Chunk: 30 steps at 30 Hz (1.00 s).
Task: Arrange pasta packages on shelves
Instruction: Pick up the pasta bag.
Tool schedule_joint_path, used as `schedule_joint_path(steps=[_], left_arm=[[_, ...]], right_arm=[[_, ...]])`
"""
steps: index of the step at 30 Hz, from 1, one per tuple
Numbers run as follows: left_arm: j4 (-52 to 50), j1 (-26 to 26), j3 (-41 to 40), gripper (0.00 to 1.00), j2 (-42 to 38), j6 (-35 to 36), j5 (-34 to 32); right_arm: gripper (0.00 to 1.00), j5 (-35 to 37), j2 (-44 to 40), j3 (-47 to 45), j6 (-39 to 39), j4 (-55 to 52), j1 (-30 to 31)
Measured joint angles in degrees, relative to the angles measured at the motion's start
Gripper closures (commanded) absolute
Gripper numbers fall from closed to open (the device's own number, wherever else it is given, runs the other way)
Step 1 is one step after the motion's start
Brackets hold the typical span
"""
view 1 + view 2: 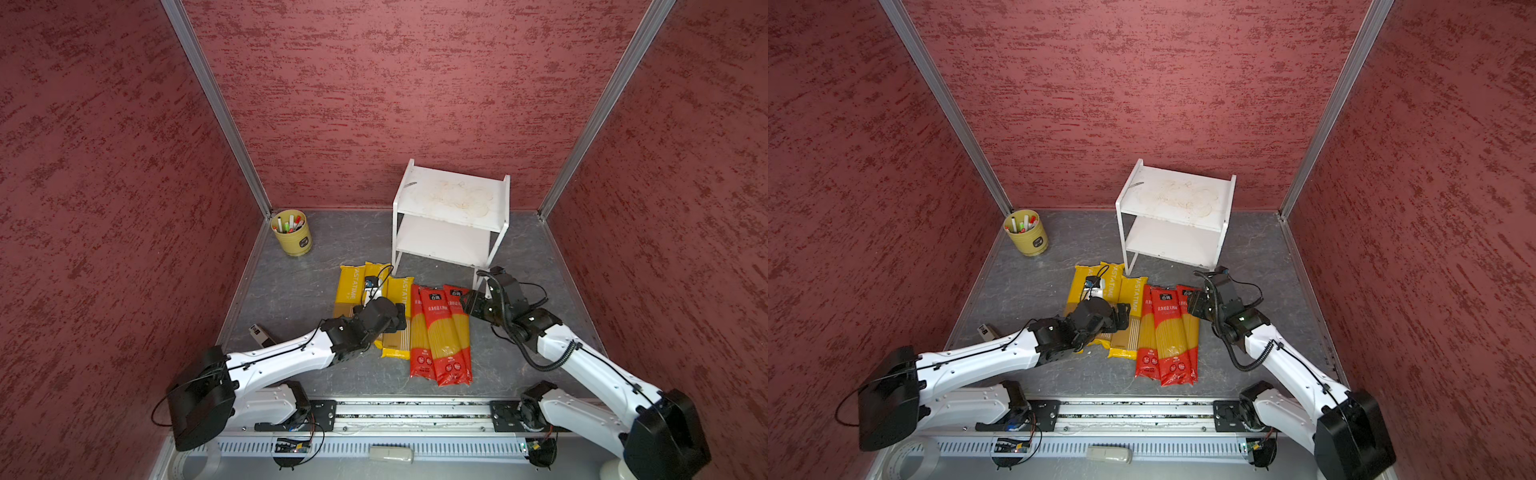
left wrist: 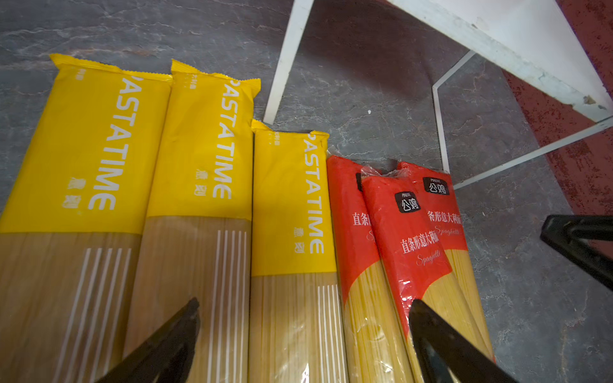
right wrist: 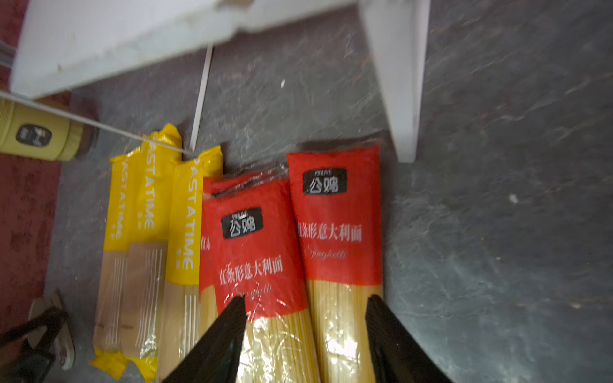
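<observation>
Your rack (image 1: 451,195), white with two boards and a stained top, stands at the back of the grey bench (image 1: 291,299), and all six packages lie flat on the bench just in front of it. They lie side by side, with their lengths running away from the rack. The three yellow bags (image 2: 205,149) sit by the rack's front left leg. The one next to the reds has its top corner just beside that leg's foot. The three red bags (image 1: 440,332) lie alongside them, in front of the lower board. The middle red bag (image 3: 258,252) rests on top of its two neighbours, and the outermost red bag (image 3: 338,232) ends just beside the rack's front right leg. Your left fingers (image 2: 179,335) are spread wide and hold nothing. They hang over the clear stretch of the bags on the side away from the rack, one over the middle yellow bag and the other over the middle red bag. Your right fingers (image 3: 225,331) stand partly apart astride the outermost red bag, one over the middle red bag and the other at the outer edge. The wrist view is blurred, but they are well above the wrap and do not touch it. The yellow cup of markers (image 1: 292,232) stands well off to the rack's left, in the bench's back corner.
</observation>
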Motion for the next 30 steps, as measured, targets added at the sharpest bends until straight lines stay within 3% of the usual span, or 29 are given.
schedule_joint_path(steps=[7, 17, 25, 30], left_arm=[[7.54, 1.27, 0.35, 0.24, 5.22, -0.87, 11.37], [14.86, 4.85, 0.44, 0.29, 10.47, -4.15, 24.83], [20.35, 5.01, 0.9, 0.46, 16.52, -4.39, 31.98], [21.38, 5.6, 1.2, 0.5, 17.79, -4.76, 34.4]], right_arm=[[0.52, -5.55, 2.56, -2.89, 2.71, 4.46, 6.25], [0.49, -11.63, 7.26, -5.16, 3.1, 6.73, 6.51], [0.51, -13.11, 7.26, -7.06, 2.93, 9.73, 5.75], [0.48, -13.66, 4.94, -7.87, 2.91, 9.2, 3.63]])
